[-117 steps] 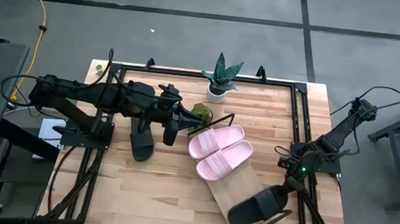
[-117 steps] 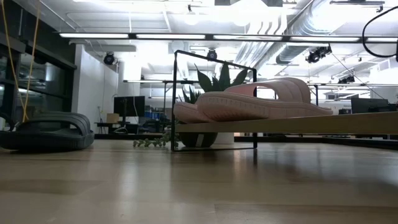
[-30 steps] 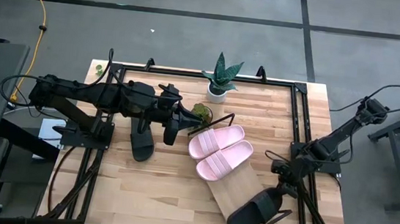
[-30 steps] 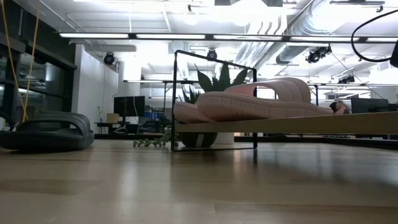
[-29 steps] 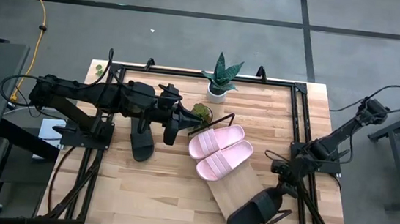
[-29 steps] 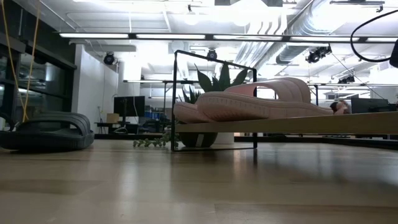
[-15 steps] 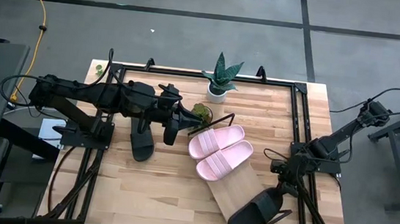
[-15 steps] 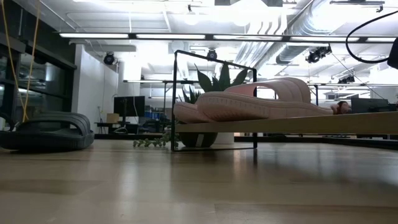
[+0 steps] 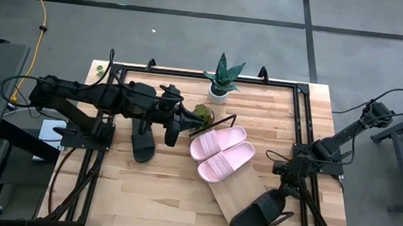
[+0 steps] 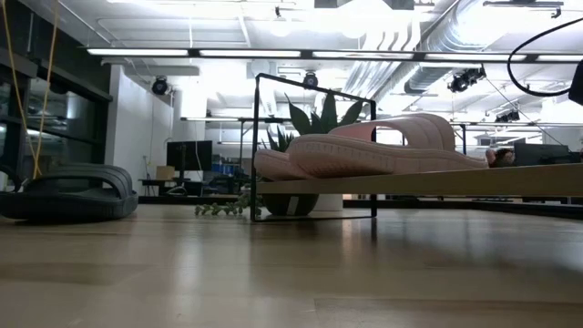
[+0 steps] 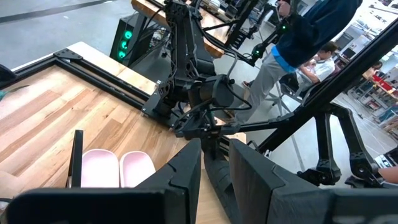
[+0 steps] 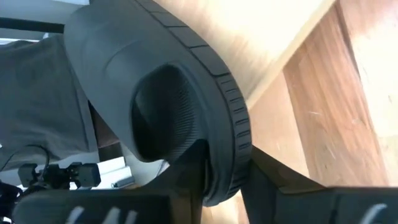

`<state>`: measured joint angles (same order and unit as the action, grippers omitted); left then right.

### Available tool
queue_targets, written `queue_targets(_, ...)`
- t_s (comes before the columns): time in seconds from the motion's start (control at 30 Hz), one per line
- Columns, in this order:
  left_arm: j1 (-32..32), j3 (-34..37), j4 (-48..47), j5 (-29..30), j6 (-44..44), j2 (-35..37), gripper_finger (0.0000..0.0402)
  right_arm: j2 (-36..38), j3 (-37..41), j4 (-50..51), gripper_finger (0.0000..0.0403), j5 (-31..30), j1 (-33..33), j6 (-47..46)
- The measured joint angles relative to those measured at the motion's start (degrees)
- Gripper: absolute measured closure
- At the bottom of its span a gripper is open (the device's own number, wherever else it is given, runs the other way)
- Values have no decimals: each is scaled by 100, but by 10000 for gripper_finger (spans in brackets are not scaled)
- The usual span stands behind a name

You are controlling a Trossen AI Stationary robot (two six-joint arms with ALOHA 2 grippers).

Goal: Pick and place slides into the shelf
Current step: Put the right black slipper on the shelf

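Beside shelf's (image 9: 232, 194) end: right hand (image 9: 283, 189), black slide (image 9: 259, 210).

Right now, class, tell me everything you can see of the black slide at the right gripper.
The black slide is matte, rubbery-looking, with a wide strap over an open toe and a ribbed sole edge. It lies on the near right end of the shelf, a light-wood board set diagonally, apart from the two pink slides. The right gripper is at its end, fingers either side of the rim.

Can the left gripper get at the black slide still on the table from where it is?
Probably yes. The left gripper hovers high above that black slide, which lies on bare tabletop with nothing on top. Only its own arm crosses above the slide's far end.
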<state>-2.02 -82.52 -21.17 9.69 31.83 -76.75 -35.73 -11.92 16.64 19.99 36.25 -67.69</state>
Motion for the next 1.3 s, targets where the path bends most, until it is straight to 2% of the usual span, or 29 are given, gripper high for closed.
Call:
queue_targets(0.27, 0, 0, -1, 0, 0, 0, 328, 0, 2, 90, 286, -11, 0, -84)
queue_targets(0.6, 0, 0, -2, -2, 0, 0, 328, 4, 2, -117, 246, -559, 0, -80)
queue_targets(1.3, -2, 0, -2, -150, 31, 0, 328, 9, 2, -39, 239, -476, 105, -601)
